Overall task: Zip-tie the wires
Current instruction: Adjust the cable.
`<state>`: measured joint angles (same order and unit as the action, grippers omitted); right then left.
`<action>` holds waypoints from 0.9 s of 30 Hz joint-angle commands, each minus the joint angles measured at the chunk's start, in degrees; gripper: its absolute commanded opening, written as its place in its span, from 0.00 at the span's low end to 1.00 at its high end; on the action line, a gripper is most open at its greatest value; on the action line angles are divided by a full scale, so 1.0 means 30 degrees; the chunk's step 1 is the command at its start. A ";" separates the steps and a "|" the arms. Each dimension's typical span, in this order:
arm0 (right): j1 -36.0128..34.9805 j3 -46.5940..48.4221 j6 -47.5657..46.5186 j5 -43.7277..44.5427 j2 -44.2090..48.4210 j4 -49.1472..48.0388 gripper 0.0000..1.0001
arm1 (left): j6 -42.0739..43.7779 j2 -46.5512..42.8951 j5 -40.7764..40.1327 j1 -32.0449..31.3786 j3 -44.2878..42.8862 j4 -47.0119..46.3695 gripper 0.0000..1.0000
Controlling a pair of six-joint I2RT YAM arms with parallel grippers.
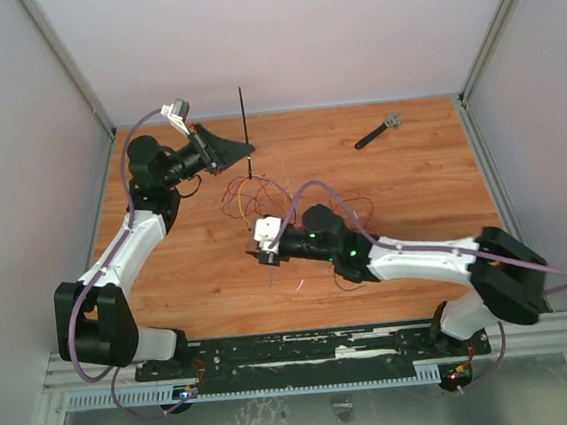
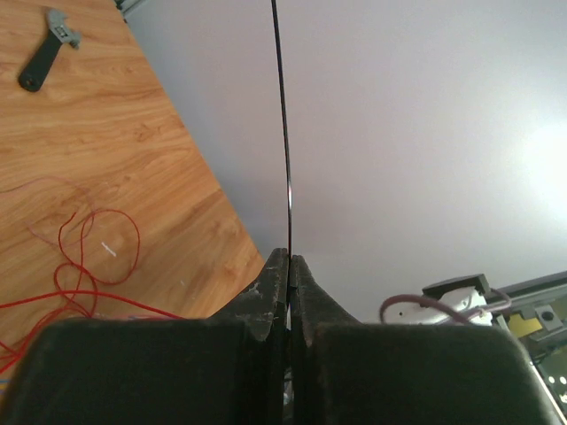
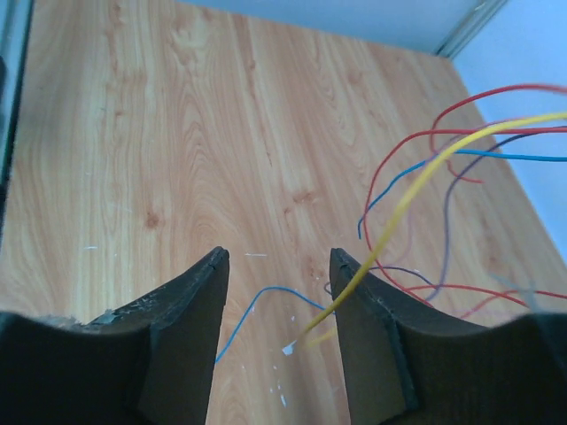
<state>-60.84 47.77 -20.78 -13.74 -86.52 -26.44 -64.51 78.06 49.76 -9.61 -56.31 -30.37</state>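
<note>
Black zip tie [image 2: 283,133] pinched in the left gripper [image 2: 288,258]; right gripper [image 3: 279,258] spread over the wires [image 3: 434,168].

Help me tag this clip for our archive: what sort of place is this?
Probably a robotics lab test cell, not a home or factory: a wooden tabletop boxed in by plain white walls held by metal frame posts, with a mounting rail along its near edge.
</note>
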 commanded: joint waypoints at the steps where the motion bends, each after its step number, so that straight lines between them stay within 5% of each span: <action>1: 0.0244 -0.1383 -0.0307 -0.0338 0.3372 0.2284 0.51 | 0.0260 0.0113 0.0140 -0.0094 -0.0616 -0.0658 0.00; 10: 0.6057 -0.3088 0.2092 -0.3062 1.0186 0.2596 0.51 | 0.0531 0.0060 0.0312 -0.0111 -0.0608 -0.0450 0.00; 16: 1.1053 -0.3328 0.4798 -0.6942 0.9705 0.1577 0.48 | 0.0840 -0.0005 0.0323 -0.0108 -0.0622 -0.0023 0.00; 20: 1.1739 -0.4169 0.5401 -0.7237 0.9899 0.0494 0.59 | 0.0879 -0.0062 0.0332 -0.0108 -0.0616 0.0102 0.00; 27: 1.2776 -0.4056 0.6894 -0.9699 0.6200 -0.0947 0.49 | 0.0857 -0.0165 0.0409 -0.0092 -0.0692 0.0104 0.00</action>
<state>-23.44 35.38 -4.71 -37.06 -62.54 -25.52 -62.81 78.22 50.02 -9.61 -56.31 -29.80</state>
